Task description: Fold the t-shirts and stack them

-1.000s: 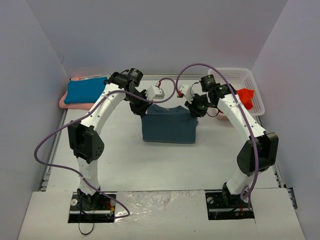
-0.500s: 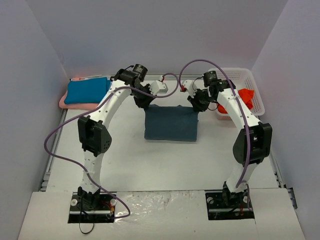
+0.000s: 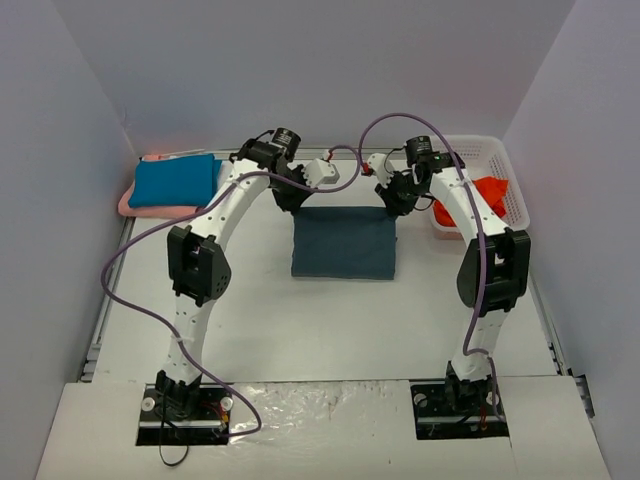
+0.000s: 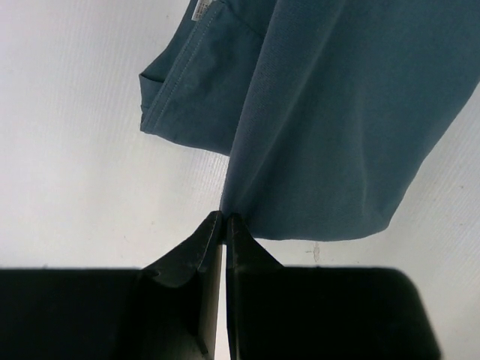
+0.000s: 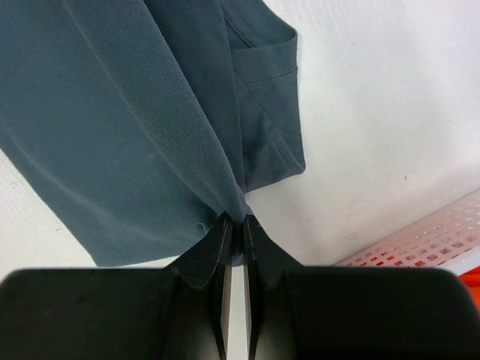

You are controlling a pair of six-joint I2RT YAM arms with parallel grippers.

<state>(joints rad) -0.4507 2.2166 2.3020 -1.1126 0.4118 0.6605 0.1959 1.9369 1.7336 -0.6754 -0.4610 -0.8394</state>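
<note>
White table [image 3: 300, 320], slate shirt [image 3: 344, 243] clenched in left hand [image 4: 225, 219] and right hand [image 5: 236, 221], basket [image 3: 472, 141] alongside.

Four t-shirts [image 3: 343, 243], one white basket [image 3: 480, 150] — two robot arms [image 3: 222, 205].

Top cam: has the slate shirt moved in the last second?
Yes. The slate shirt has shifted: its near edge has drawn back up the view, and the whole shirt now lies a little nearer the white basket.
</note>
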